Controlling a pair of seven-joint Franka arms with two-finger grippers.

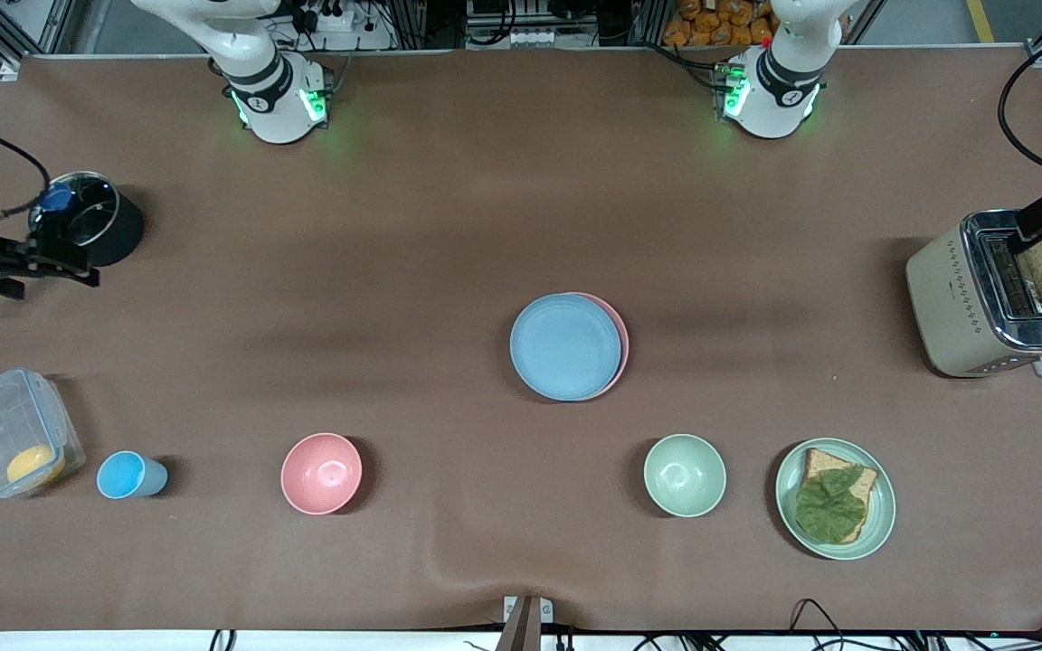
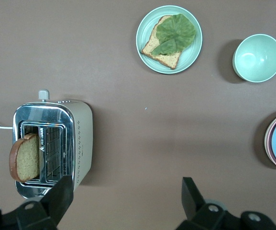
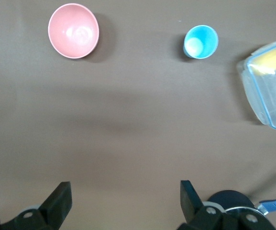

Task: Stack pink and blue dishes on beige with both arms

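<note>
At the middle of the counter (image 1: 449, 226), the blue plate (image 1: 565, 346) is stacked on the pink plate (image 1: 619, 339), which is seen only as a rim; beige is not made out. The left gripper (image 2: 126, 194) is held over the toaster (image 1: 982, 303), fingers spread and empty. The right gripper (image 3: 126, 194) is held beside a black pot (image 1: 96, 217), fingers likewise spread, empty.

A brown counter (image 1: 449, 199) carried everything. Near its middle sat a stack of plates, the blue plate (image 1: 565, 346) on top of the pink plate (image 1: 619, 342) (whatever lay beneath could not be made out). Nearer the front camera stood a clear container (image 1: 14, 432), blue cup (image 1: 127, 476), pink bowl (image 1: 322, 473), green bowl (image 1: 685, 475) and green plate (image 1: 878, 515). A toaster (image 1: 960, 316) stood at the left arm's end, a black pot (image 1: 96, 221) at the right arm's.
</note>
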